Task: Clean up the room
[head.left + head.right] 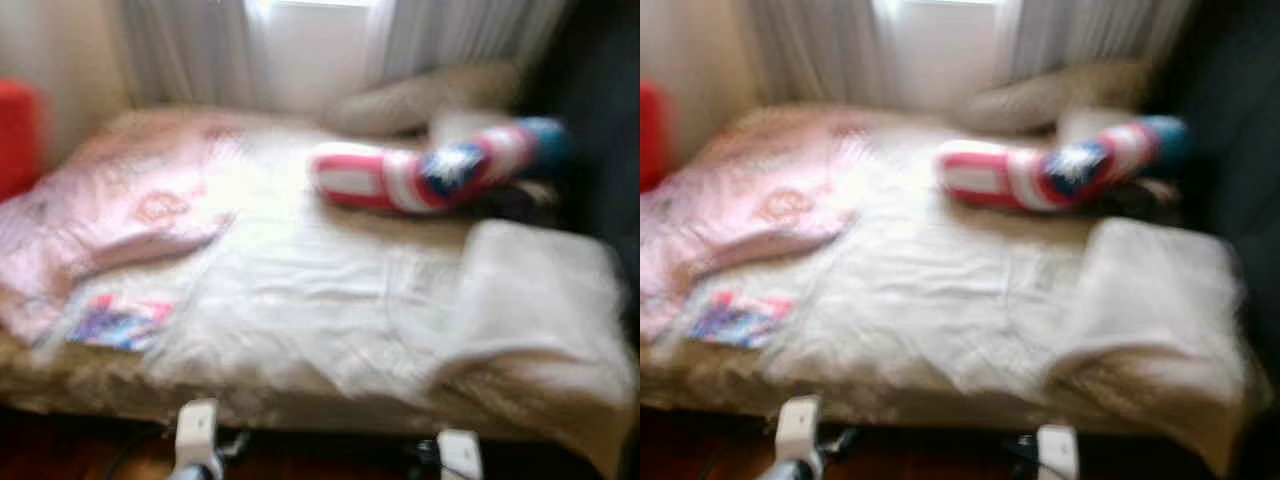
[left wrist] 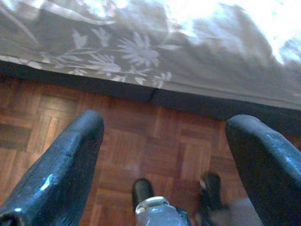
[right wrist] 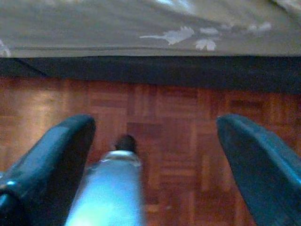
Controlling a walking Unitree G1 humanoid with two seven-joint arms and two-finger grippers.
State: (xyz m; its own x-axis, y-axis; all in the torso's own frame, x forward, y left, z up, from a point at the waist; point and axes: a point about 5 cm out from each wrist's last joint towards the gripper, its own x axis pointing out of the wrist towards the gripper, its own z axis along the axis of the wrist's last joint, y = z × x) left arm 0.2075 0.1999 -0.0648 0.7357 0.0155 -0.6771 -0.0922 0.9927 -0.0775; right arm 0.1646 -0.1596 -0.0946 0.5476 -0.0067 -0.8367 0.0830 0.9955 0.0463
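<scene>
A bed (image 1: 300,300) with a rumpled white sheet stands before me, blurred. On it lie a pink quilt (image 1: 110,220) at the left, a red, white and blue star-patterned cushion (image 1: 430,175) near the far side, a small colourful item (image 1: 120,325) at the front left, and a folded white blanket (image 1: 540,290) at the right. Both arms hang low at the bed's front edge. My left gripper (image 2: 164,155) is open over the parquet floor (image 2: 141,150). My right gripper (image 3: 155,155) is open too, with nothing between its fingers.
A beige pillow (image 1: 420,100) lies at the head of the bed under a curtained window (image 1: 310,50). Something red (image 1: 18,135) stands at the far left. A dark mass (image 1: 600,130) borders the right side. The bedspread's floral hem (image 2: 131,56) hangs above the wooden floor.
</scene>
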